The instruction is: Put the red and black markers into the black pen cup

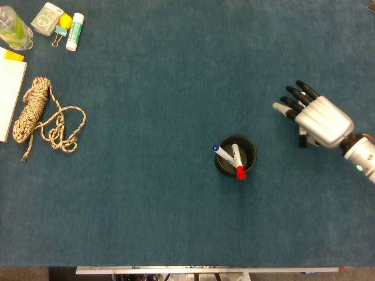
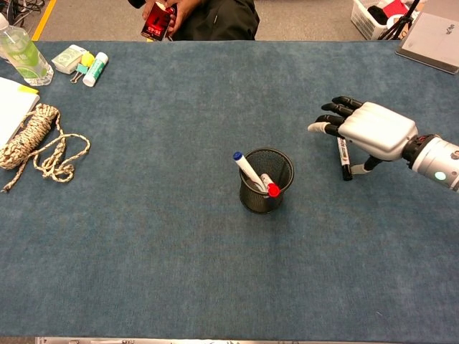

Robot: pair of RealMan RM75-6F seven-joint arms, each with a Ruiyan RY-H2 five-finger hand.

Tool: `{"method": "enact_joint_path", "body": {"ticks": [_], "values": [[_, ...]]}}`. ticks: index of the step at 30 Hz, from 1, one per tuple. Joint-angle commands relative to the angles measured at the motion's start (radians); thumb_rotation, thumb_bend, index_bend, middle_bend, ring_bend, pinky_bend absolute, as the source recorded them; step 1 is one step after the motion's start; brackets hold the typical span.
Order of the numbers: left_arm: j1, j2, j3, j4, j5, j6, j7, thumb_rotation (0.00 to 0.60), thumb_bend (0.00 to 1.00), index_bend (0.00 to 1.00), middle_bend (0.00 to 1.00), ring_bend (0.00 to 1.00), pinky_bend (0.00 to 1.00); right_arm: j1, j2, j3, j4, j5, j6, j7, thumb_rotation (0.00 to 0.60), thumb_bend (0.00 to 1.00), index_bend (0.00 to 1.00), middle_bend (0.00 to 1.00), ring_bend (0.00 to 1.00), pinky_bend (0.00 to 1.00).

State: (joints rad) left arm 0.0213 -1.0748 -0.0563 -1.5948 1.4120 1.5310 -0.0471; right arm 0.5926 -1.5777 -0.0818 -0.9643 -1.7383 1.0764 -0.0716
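The black mesh pen cup (image 1: 251, 147) (image 2: 285, 162) stands near the table's middle. A red-capped marker (image 1: 239, 164) (image 2: 270, 187) and a blue-capped marker (image 1: 221, 153) (image 2: 246, 167) lean inside it. To the cup's right, my right hand (image 1: 319, 120) (image 2: 373, 129) hovers low over the table, fingers pointing left. The black marker (image 2: 343, 158) (image 1: 303, 140) is underneath, between thumb and fingers. The marker lies on the table roughly crosswise to the hand, mostly hidden in the head view. My left hand is not visible.
At far left lie a coiled rope (image 1: 35, 114) (image 2: 32, 136), a notepad (image 1: 10, 96), a green bottle (image 2: 20, 54), a glue stick (image 1: 75, 31) and small desk items. A person holds a red phone (image 2: 156, 20) beyond the far edge.
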Motion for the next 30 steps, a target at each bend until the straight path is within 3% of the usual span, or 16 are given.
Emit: {"method": "enact_joint_path", "body": {"ticks": [1, 11, 14, 21, 30], "values": [[0.001, -0.001, 0.0, 0.002, -0.003, -0.001, -0.002, 0.6, 0.47, 0.33, 0.31, 0.29, 0.13, 0.009, -0.009, 0.011, -0.01, 0.012, -0.012, -0.011, 0.6, 0.02, 0.17, 0.18, 0.05, 0.03], [0.004, -0.001, 0.001, 0.009, -0.003, -0.001, -0.011, 0.6, 0.47, 0.33, 0.31, 0.29, 0.13, 0.041, -0.056, 0.043, -0.032, 0.039, -0.029, -0.04, 0.6, 0.03, 0.17, 0.19, 0.05, 0.03], [0.007, 0.0, 0.002, 0.011, -0.005, 0.001, -0.014, 0.6, 0.47, 0.33, 0.31, 0.29, 0.13, 0.049, -0.05, 0.037, -0.048, 0.037, -0.037, -0.042, 0.6, 0.08, 0.24, 0.21, 0.05, 0.03], [0.008, -0.004, 0.003, 0.016, -0.003, -0.001, -0.018, 0.6, 0.47, 0.33, 0.31, 0.29, 0.13, 0.048, -0.022, 0.025, -0.083, 0.042, -0.04, -0.036, 0.6, 0.32, 0.44, 0.27, 0.08, 0.03], [0.007, -0.001, 0.004, 0.014, -0.003, -0.006, -0.017, 0.6, 0.47, 0.33, 0.31, 0.29, 0.13, 0.047, -0.006, 0.016, -0.092, 0.056, -0.057, -0.05, 0.6, 0.34, 0.5, 0.28, 0.08, 0.03]]}}
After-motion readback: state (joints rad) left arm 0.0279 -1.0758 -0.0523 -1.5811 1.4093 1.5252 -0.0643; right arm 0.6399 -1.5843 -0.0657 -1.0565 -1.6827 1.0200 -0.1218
